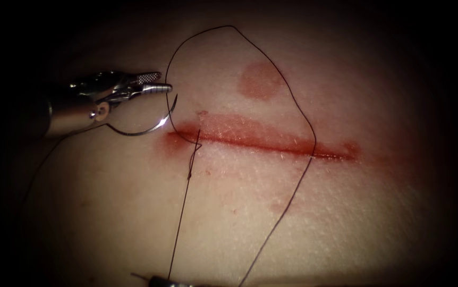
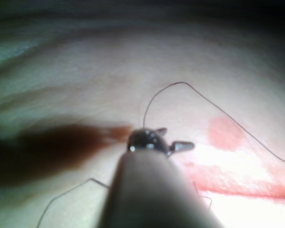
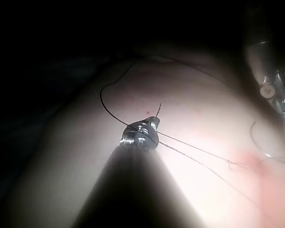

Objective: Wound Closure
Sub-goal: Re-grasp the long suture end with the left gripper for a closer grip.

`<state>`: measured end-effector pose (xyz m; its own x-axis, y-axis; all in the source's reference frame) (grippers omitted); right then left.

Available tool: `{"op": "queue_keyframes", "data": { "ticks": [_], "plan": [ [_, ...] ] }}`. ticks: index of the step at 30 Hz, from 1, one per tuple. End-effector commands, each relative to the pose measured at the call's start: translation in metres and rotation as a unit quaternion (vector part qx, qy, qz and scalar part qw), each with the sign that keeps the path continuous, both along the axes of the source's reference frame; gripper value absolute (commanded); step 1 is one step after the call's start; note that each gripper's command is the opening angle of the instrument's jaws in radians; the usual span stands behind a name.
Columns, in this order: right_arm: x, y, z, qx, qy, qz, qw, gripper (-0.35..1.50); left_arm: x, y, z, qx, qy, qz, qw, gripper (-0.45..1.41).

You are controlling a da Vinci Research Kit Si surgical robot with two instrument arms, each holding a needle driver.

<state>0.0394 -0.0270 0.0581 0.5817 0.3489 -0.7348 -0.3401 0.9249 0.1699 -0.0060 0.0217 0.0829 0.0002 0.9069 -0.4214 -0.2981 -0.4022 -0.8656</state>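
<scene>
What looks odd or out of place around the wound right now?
The needle lies loose on the tissue, left of the cut, beneath the open left tool, which holds nothing. The right tool grips the thread. A red fluid patch sits above the cut.

Pale pinkish tissue (image 1: 346, 223) bears a red cut (image 1: 271, 142) and a rounder red fluid (image 1: 261, 81) patch. Thin dark thread (image 1: 287, 85); silver needle (image 1: 146, 129) and left tool (image 1: 154, 82)

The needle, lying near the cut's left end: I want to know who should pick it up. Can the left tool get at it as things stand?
Probably yes. The left tool hangs open just above the needle, which lies free on the tissue, nothing between them. The right tool holds thread.
</scene>
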Motion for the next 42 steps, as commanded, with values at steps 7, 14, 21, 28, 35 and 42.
{"op": "queue_keyframes", "data": {
  "ticks": [7, 14, 21, 28, 35, 42],
  "plan": [
    [0.0003, -0.0008, 0.0003, 0.002, 0.0, -0.001, 1.0, -0.35, -0.001, 0.0, 0.0029, -0.01, 0.007, -0.002, 1.0, 0.56],
    [0.0003, -0.0009, 0.0002, 0.002, 0.0, -0.001, 1.0, -0.35, -0.0018, -0.0001, 0.0047, -0.019, 0.015, -0.006, 1.0, 0.54],
    [0.0002, -0.001, 0.0, 0.001, 0.001, -0.001, 1.0, -0.35, -0.0015, 0.0, 0.0061, -0.023, 0.018, -0.005, 1.0, 0.56],
    [0.0003, -0.001, 0.0001, 0.003, 0.001, -0.003, 1.0, -0.35, -0.0004, 0.0004, 0.0061, -0.024, 0.023, -0.01, 0.999, 0.59],
    [0.0004, -0.001, 0.0, 0.003, 0.002, -0.003, 1.0, -0.35, 0.0, 0.0002, 0.0064, -0.024, 0.044, -0.023, 0.998, 0.58],
    [0.0005, -0.001, 0.0, 0.003, 0.002, -0.003, 1.0, -0.35, -0.0014, -0.0005, 0.0082, -0.026, 0.059, -0.009, 0.998, 0.59]
  ]
}}
